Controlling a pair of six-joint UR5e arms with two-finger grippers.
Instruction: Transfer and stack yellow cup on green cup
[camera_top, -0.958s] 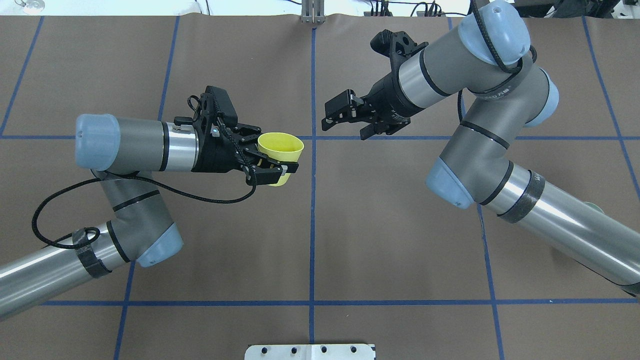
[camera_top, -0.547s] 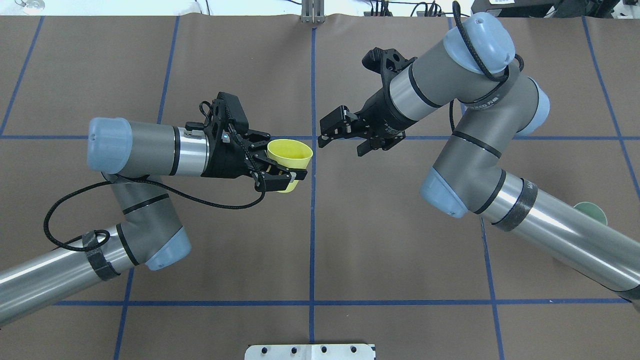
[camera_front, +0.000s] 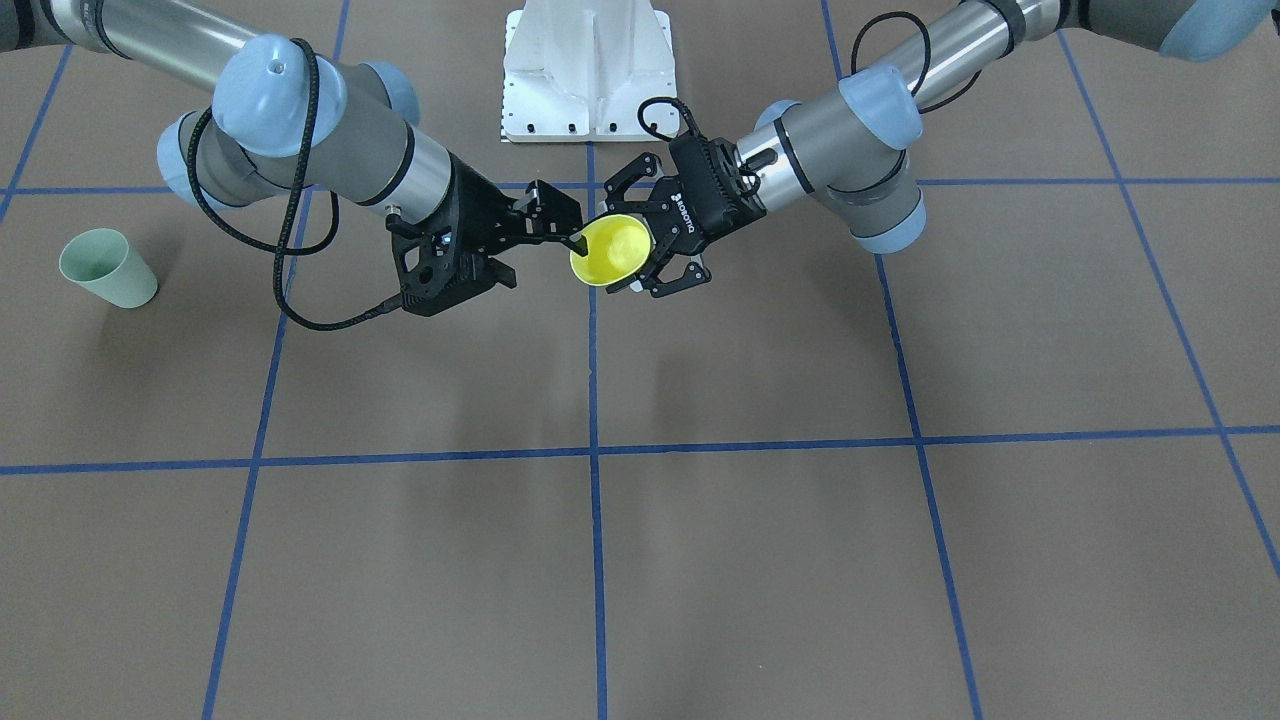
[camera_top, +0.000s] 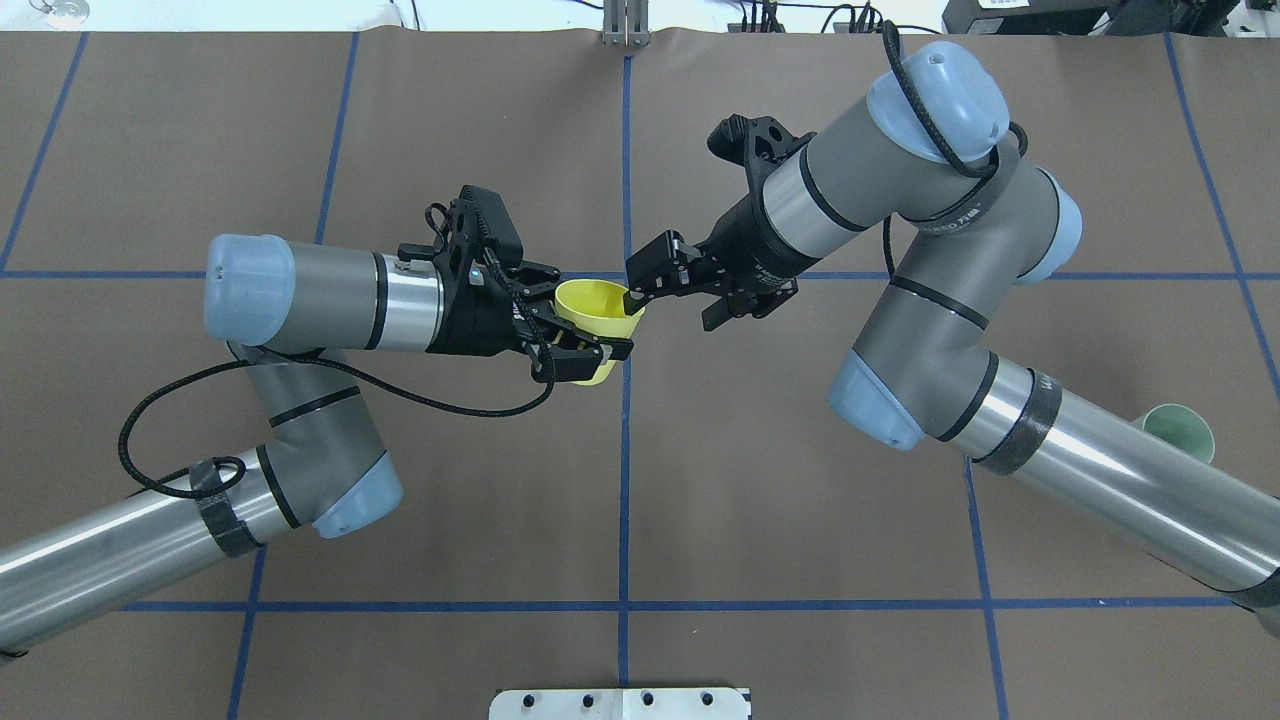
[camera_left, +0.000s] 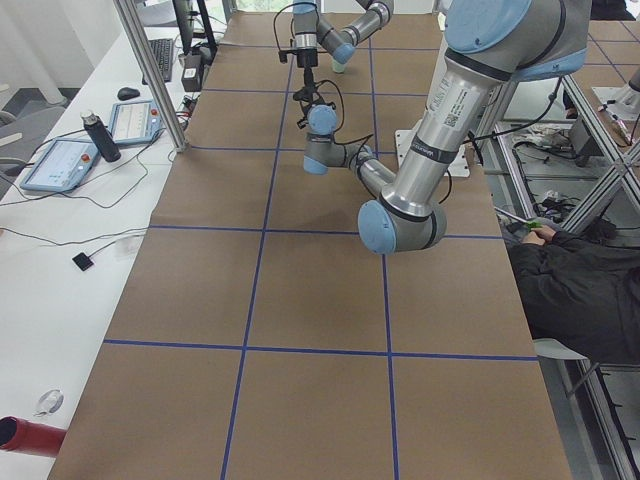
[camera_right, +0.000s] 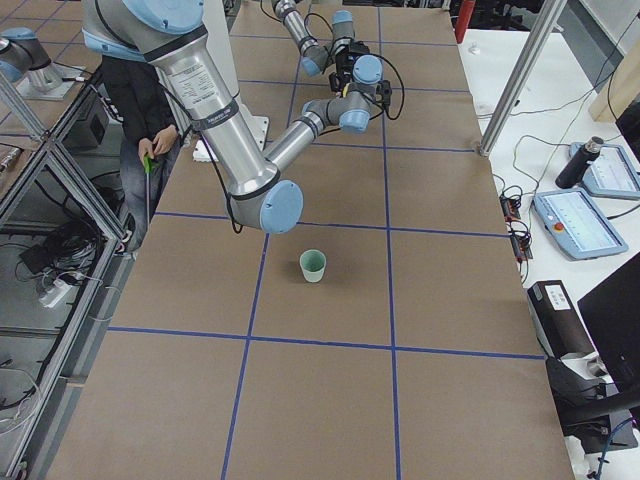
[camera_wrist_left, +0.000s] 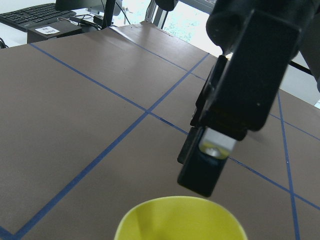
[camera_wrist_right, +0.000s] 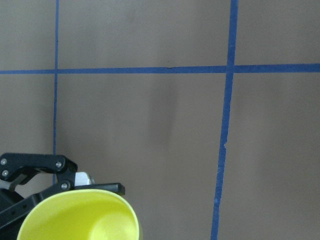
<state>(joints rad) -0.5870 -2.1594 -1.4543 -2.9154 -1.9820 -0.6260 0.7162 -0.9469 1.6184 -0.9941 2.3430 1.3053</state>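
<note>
Left gripper (camera_top: 590, 320) is clamped on the yellow cup (camera_top: 600, 305). We see it held over the middle of the table (camera_top: 450, 520), by the centre blue tape line (camera_top: 625, 480), mouth tilted up toward the right arm. Right gripper (camera_top: 680, 293) has its jaws spread wide, one finger (camera_top: 650, 272) at the cup's rim; whether it touches, we cannot tell.

Green cup (camera_front: 108, 267) stands upright on the table on the robot's right side, well apart from both grippers. In the overhead view the right forearm (camera_top: 1120, 480) hides part of it.

White base plate (camera_front: 590, 70) sits at the robot's edge. A seated person (camera_left: 585, 285) is beside the table, and two screens (camera_left: 60, 165) lie on the side bench.
</note>
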